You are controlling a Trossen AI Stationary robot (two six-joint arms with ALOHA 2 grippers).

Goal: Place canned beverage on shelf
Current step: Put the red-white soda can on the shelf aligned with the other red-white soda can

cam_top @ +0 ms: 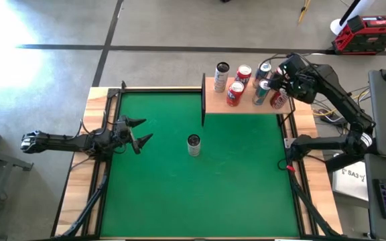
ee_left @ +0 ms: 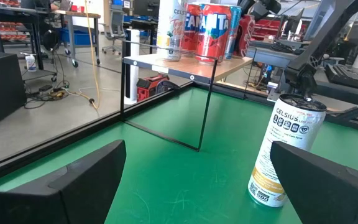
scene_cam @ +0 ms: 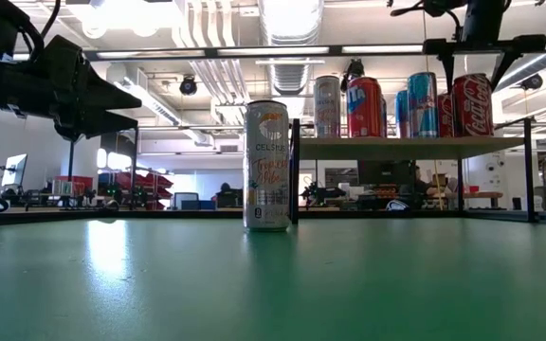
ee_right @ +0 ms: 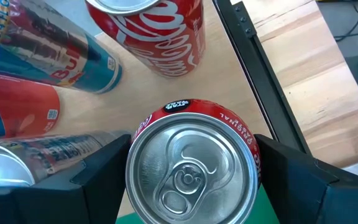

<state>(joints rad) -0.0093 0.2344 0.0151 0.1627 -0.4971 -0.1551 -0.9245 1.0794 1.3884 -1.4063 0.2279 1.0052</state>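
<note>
Right gripper (ee_right: 194, 171): closed around Coca-Cola can (ee_right: 194, 168) at shelf's (cam_top: 246, 106) right front corner. Left gripper (cam_top: 141, 133): open, near worktop's (cam_top: 99, 97) left edge. Celsius can (cam_top: 194, 144): mid-mat, well apart.

- Our left arm lies low and stretched over the left side of the table; the left gripper (cam_top: 141, 131) holds nothing, its fingers spread wide.
- Our right arm reaches to the far right corner; the right gripper (cam_top: 278, 82) has its fingers around a red can (ee_right: 194, 168).

"CELSIUS" stands on the lone white can (ee_left: 284, 152), "FANTA" on a red shelf can (ee_left: 215, 31).
</note>
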